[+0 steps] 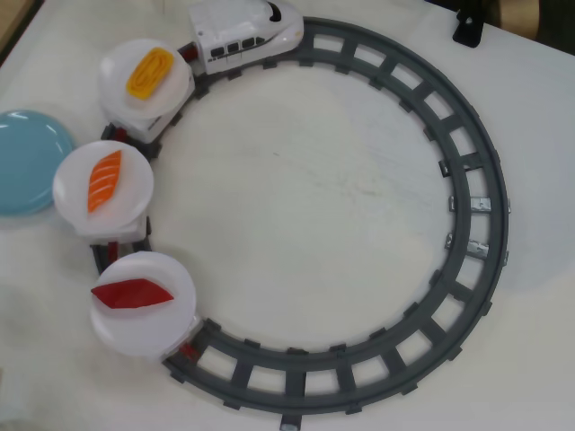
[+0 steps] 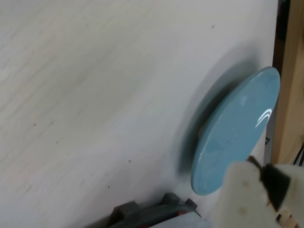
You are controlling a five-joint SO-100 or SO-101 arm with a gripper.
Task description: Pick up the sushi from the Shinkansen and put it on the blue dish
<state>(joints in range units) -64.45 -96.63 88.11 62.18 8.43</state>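
Observation:
The dark-red sushi (image 1: 132,293) lies flat on the round white plate (image 1: 166,328) of the last car, at the lower left of the overhead view. The white Shinkansen (image 1: 244,36) stands on the track at the top, its three plate cars curving down the left side. The blue dish (image 1: 27,162) sits empty at the left edge, beside the middle car; it also shows in the wrist view (image 2: 237,128). My gripper (image 2: 256,197) shows only as a white and black part at the bottom right of the wrist view, close to the dish. It is out of the overhead view.
A grey ring of track (image 1: 467,180) fills the white table. An orange salmon piece (image 1: 104,180) and a yellow egg piece (image 1: 149,72) lie on the other two plates. A black bracket (image 1: 467,27) stands at the top right. A wooden edge (image 2: 287,95) runs behind the dish.

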